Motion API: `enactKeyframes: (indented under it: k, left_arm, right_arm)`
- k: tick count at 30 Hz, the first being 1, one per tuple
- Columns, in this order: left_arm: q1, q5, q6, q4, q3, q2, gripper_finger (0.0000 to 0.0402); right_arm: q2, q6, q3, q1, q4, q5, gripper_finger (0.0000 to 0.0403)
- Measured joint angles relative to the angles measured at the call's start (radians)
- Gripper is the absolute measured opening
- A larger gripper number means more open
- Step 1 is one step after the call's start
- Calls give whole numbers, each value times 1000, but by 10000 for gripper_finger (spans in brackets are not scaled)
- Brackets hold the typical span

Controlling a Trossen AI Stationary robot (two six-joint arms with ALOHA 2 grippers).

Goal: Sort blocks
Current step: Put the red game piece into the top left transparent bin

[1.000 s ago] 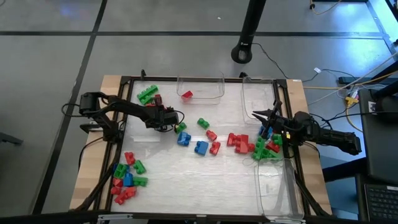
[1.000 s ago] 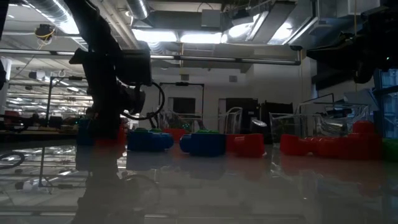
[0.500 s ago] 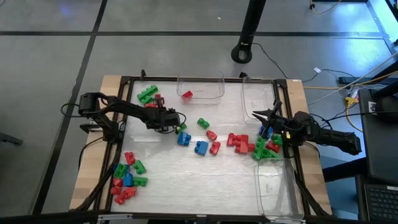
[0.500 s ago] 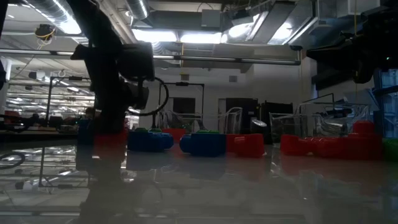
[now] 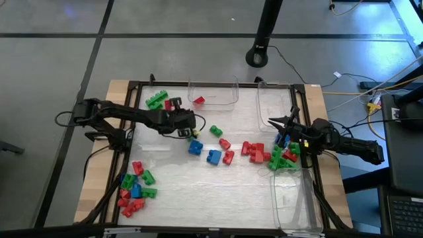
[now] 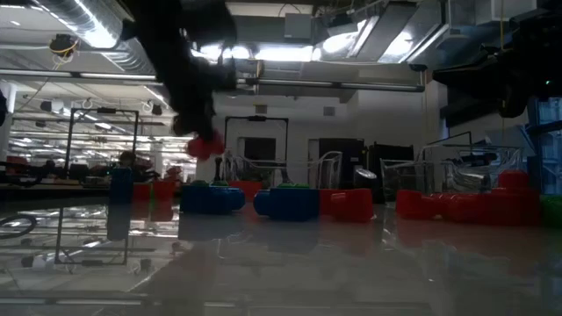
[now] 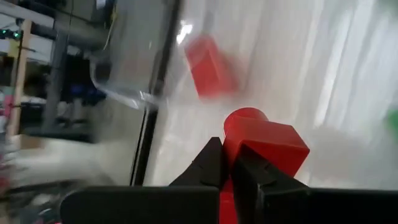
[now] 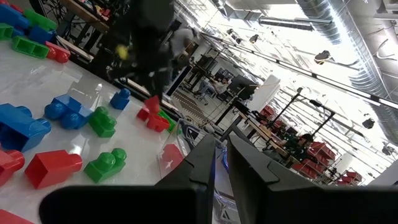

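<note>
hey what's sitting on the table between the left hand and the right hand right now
In the high view, between the left hand holding a red block and the right hand, lie a green block and red blocks.

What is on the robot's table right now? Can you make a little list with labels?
left gripper: shut on a red block, lifted off the table
right gripper: shut, empty, at the table's right edge
far bin: clear, holds one red brick
loose blocks: red, green, blue, scattered on the table
</note>
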Motion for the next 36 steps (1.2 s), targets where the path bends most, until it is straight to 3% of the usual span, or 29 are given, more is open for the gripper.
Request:
enactKeyframes:
  k: [7, 11, 14, 28, 36]
  left_arm:
    - [71, 150, 117, 370, 3, -41, 6]
    - [147, 273, 107, 534, 3, -31, 4]
    - [201, 297, 87, 603, 3, -19, 13]
    - [352, 351, -30, 710, 2, 45, 35]
    - [368, 365, -62, 696, 2, 61, 133]
  right_arm:
    - [0, 0, 0, 0, 6, 0, 44]
    - [0, 0, 0, 0, 6, 0, 44]
    - [0, 0, 0, 0, 6, 0, 44]
    - [0, 0, 0, 0, 7, 8, 44]
    - [0, 0, 0, 0, 7, 15, 44]
